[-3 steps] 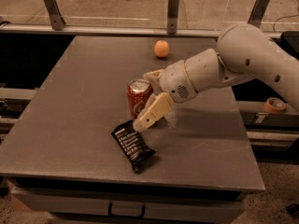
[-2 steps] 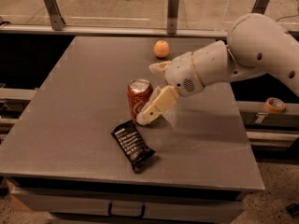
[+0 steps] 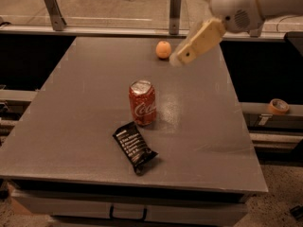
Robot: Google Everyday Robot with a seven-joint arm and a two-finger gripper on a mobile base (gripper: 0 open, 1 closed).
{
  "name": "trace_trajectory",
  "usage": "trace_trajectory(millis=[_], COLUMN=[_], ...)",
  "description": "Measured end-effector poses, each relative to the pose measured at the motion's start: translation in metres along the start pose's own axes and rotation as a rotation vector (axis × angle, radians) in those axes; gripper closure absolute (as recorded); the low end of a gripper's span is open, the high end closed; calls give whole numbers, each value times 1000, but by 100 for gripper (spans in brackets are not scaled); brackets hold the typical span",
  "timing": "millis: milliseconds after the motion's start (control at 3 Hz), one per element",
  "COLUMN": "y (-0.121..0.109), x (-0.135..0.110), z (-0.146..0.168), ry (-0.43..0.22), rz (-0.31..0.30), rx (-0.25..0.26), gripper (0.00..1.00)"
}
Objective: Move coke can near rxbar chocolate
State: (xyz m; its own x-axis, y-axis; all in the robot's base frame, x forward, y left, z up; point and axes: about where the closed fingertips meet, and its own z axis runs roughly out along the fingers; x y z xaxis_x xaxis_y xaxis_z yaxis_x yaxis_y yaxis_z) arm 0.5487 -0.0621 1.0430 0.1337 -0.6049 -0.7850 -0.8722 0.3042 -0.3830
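The red coke can (image 3: 142, 102) stands upright on the grey table (image 3: 85, 108), near its middle. The black rxbar chocolate (image 3: 134, 146) lies flat just in front of the can, slightly to its left, a small gap between them. My gripper (image 3: 182, 56) hangs in the air at the upper right, well above and behind the can, close to the orange. It is open and holds nothing. The white arm (image 3: 246, 4) reaches in from the top right corner.
A round orange fruit (image 3: 163, 49) sits at the back of the table, just left of the gripper. A glass rail with metal posts (image 3: 175, 11) runs behind the table. A roll of tape (image 3: 278, 106) lies on a ledge to the right.
My gripper was around the coke can beside the rxbar. It has let go and moved up and back to the right. The can stays upright next to the bar.
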Motion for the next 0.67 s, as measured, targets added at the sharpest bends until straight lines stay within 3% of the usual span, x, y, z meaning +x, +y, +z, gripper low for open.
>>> trace_trajectory(millis=[333,667], y=[-50,-58], x=[-57,-65], z=[-50,-58], ry=[16,14], rz=[-151,-169], rx=[204,237], gripper=[0,0])
